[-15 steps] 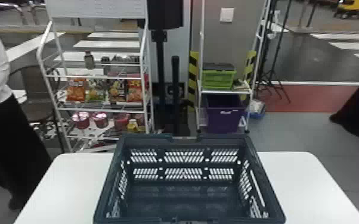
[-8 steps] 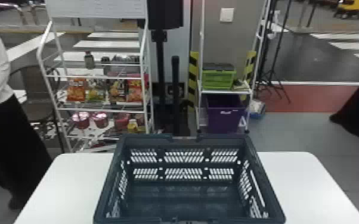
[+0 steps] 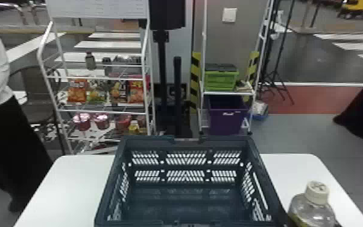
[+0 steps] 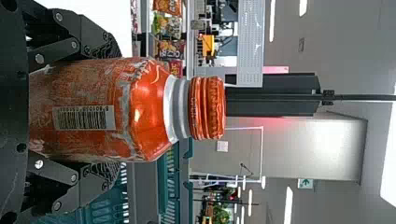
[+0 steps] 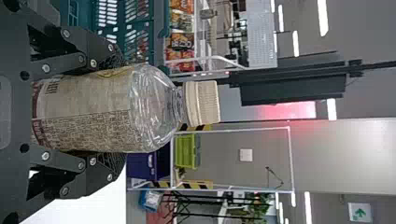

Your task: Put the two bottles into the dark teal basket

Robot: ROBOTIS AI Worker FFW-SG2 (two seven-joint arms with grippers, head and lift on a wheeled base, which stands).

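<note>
Clear bottle (image 3: 312, 211), pale-capped and roughly upright, is now seen beside the near right part of the dark teal basket (image 3: 150, 140), where only bare table (image 3: 69, 184) was shown in the earlier head frames. By this its approach to the basket is taken to be under way, though the drop has yet to be made; whether its base is raised off the table cannot be told. It is gripped around its labelled body by the right end effector (image 5: 116, 112), with shoulder and cap left free above the fingers. Orange bottle (image 4: 149, 109), likewise upright, is clasped about the body by the left end effector (image 4: 109, 111), on the other side of the basket, as is suggested by the teal walls seen toward its right. Both wrists are held about level, so that the bottles are presented caps up, one on each flank. Next, it is judged, the clear bottle needs to be lifted enough for the rim to be passed, brought inward over the right wall and lowered before release. If it is carried too low, its base could be caught on that rim and the bottle tipped within the grasp.
</note>
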